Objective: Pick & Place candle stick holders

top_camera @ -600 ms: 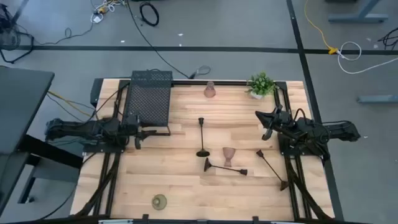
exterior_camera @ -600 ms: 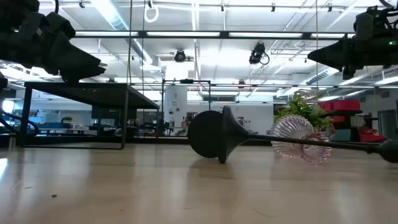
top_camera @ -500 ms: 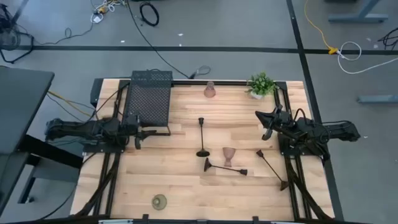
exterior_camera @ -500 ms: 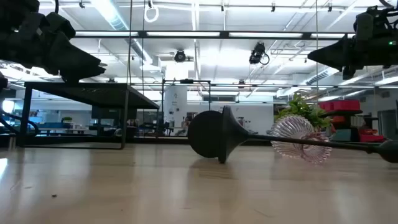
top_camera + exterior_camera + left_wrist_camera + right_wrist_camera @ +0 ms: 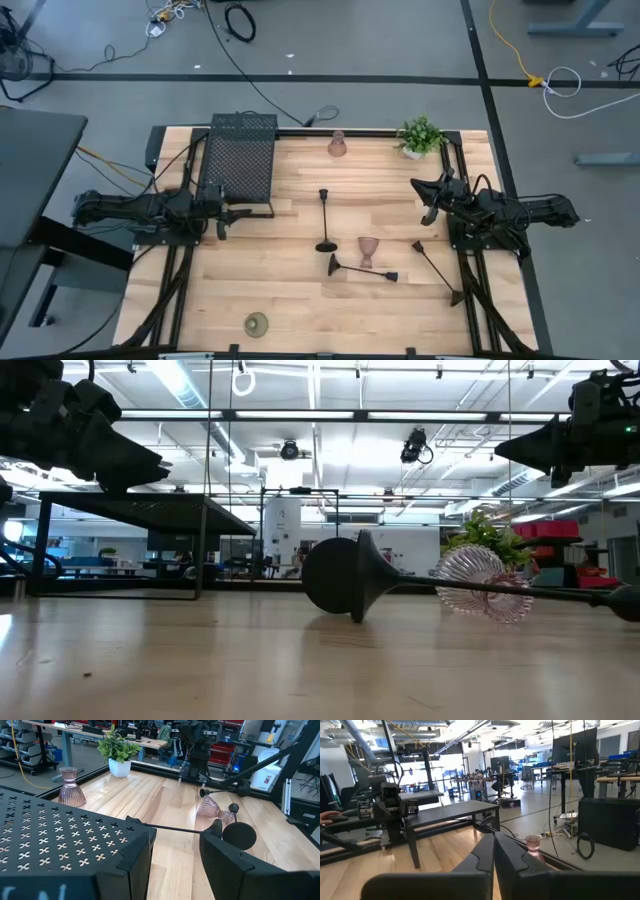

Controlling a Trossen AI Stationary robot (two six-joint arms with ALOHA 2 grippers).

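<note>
3 thin black stems, all lying flat [image 5: 360,270] [image 5: 437,270], look rigid and best pinched mid-shaft, the pink goblets [image 5: 368,251] [image 5: 337,144] brittle and slick, while the left gripper [image 5: 222,212] waits parted and the right gripper [image 5: 428,204] clenched.

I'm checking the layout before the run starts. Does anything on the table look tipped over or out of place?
Yes. Three black stems lie on their sides: one at mid-table near the front, another toward the right edge. The third stem lies at mid-table too, as does the front pink goblet; the back goblet stands upright. The olive-gold holder sits alone near the front edge.
</note>
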